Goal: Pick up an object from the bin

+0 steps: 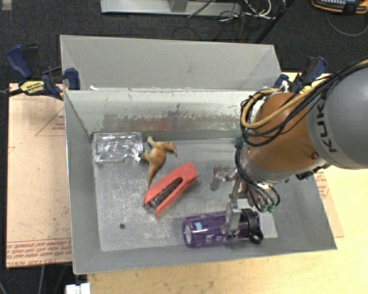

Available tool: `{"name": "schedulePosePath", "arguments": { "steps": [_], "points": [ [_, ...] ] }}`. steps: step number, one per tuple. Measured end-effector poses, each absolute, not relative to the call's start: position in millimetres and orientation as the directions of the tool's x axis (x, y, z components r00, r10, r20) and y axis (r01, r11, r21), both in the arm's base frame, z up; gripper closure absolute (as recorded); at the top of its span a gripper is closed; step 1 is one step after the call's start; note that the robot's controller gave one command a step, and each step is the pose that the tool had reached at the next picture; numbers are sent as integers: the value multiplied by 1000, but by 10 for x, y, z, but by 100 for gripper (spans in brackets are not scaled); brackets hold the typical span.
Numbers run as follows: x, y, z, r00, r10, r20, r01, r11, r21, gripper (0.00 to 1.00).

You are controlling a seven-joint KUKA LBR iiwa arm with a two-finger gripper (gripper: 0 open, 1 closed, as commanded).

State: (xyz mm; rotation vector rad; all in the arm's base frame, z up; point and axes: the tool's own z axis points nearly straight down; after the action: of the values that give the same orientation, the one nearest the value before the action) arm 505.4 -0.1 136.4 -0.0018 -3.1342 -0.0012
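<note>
The purple bottle (pixel 202 231) lies on its side on the floor of the bin (pixel 119 207), in the lower middle of the frame and a little to the right, close to the near wall. It is a short, round container with a glossy purple body and pale print on the label toward its left end. A black cap closes its right end. Its long axis runs nearly left to right across the frame. The tool (pixel 233 216) stands in front of its right half, hiding part of the body beside the cap.
</note>
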Motion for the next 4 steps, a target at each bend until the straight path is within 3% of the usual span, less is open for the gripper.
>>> {"name": "schedulePosePath", "arguments": {
  "steps": [1,2,3,4],
  "points": [
    [5072,-1,1405,-1000,1,0,1,1000,1,0],
    [5028,-21,1052,-999,-49,-3,-49,999,2,0],
    [4935,21,856,-1000,19,10,19,1000,1,0],
    [4956,28,855,-999,32,3,32,999,2,0]
  ]
}}
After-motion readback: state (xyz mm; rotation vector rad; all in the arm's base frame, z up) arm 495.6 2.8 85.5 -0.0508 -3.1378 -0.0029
